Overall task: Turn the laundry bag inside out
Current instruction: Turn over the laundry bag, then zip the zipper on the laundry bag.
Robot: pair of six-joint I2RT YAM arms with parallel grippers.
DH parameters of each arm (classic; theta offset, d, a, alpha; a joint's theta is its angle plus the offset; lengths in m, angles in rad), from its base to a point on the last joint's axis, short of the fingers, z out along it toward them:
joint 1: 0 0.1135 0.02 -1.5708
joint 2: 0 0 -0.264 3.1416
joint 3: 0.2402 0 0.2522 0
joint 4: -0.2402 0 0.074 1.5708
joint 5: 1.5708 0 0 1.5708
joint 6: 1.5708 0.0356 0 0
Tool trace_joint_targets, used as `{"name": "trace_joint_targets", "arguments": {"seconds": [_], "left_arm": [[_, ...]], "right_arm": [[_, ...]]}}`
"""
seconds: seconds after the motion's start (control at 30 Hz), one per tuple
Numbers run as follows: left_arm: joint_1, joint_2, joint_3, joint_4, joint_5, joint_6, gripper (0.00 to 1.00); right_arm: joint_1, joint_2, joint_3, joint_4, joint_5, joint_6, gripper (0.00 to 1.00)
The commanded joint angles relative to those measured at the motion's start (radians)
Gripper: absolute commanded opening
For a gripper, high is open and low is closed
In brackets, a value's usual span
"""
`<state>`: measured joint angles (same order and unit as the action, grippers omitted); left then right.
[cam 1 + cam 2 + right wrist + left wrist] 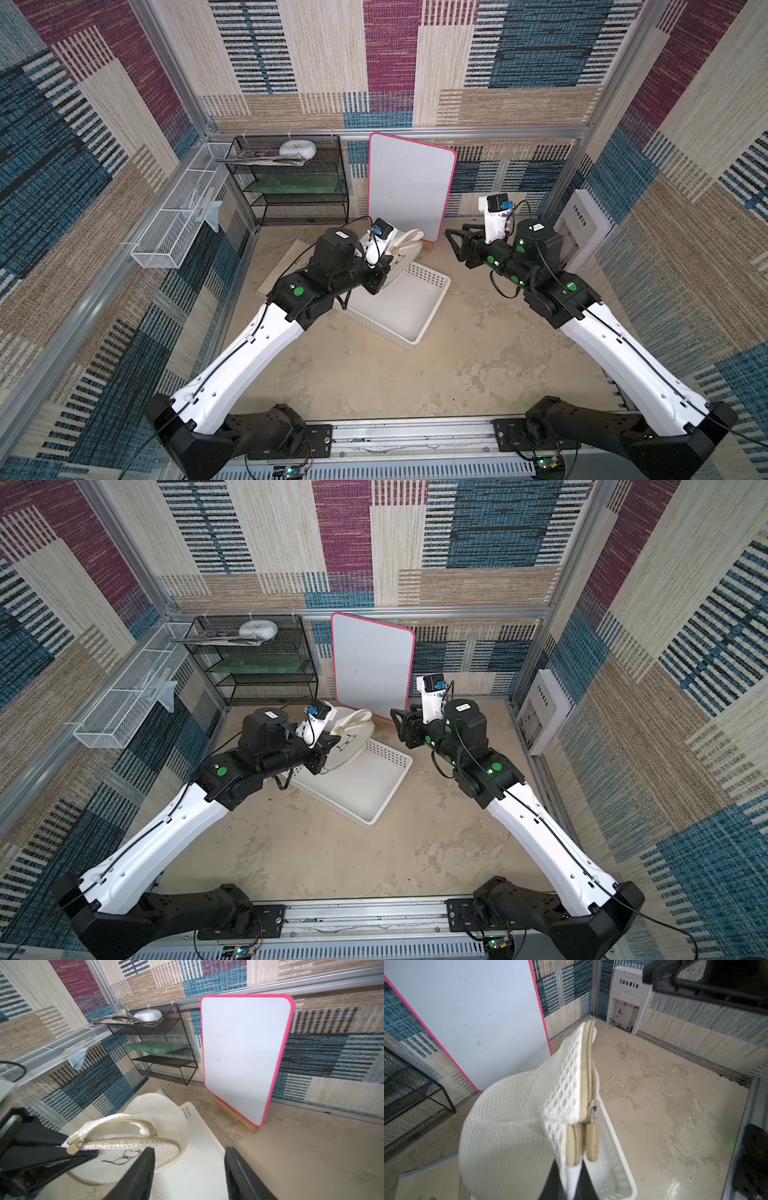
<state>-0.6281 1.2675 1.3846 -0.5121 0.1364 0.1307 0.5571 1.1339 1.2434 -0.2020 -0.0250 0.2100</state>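
Soft white net-mesh laundry bag (357, 729) hung lifted above far left corner of rigid white perforated plastic basket (388, 752), near bench's far edge. Left gripper (569, 1167) pinched bag's rim beside beige zip pull (592, 1142). Zip gaped open; round panel showed dark spectacles mark (122, 1158). Right gripper (189, 1167) jaws spread, empty, near bag, not touching. Pink-rimmed whiteboard (409, 187) leaned behind.

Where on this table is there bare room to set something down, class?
Widest: the front of the table, bordered by the left arm, right arm and basket. Also a strip between basket and right arm. Crowded: the back left, with shelf, whiteboard and laundry bag.
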Motion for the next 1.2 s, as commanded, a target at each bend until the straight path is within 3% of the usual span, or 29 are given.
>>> {"name": "trace_joint_targets", "arguments": {"seconds": [0.0, 0.2, 0.47, 0.67, 0.93, 1.17], "left_arm": [[0.006, 0.01, 0.017, -0.074, 0.091, -0.025, 0.0], [0.009, 0.018, 0.043, -0.084, 0.157, -0.085, 0.0], [0.008, 0.049, 0.078, -0.121, 0.271, -0.112, 0.0], [0.009, 0.049, 0.076, -0.113, 0.317, -0.111, 0.0], [0.008, 0.046, 0.076, -0.115, 0.346, -0.102, 0.0], [0.007, 0.044, 0.086, -0.149, 0.325, -0.061, 0.0]], "right_arm": [[0.006, -0.047, -0.082, 0.067, -0.125, -0.202, 0.56], [0.113, -0.184, -0.315, 0.379, -0.287, -0.605, 0.56], [0.161, -0.131, -0.317, 0.503, -0.343, -0.844, 0.56], [0.181, -0.075, -0.273, 0.462, -0.366, -0.912, 0.52], [0.211, -0.007, -0.214, 0.377, -0.308, -0.973, 0.45], [0.219, 0.033, -0.163, 0.276, -0.281, -1.025, 0.4]]}}
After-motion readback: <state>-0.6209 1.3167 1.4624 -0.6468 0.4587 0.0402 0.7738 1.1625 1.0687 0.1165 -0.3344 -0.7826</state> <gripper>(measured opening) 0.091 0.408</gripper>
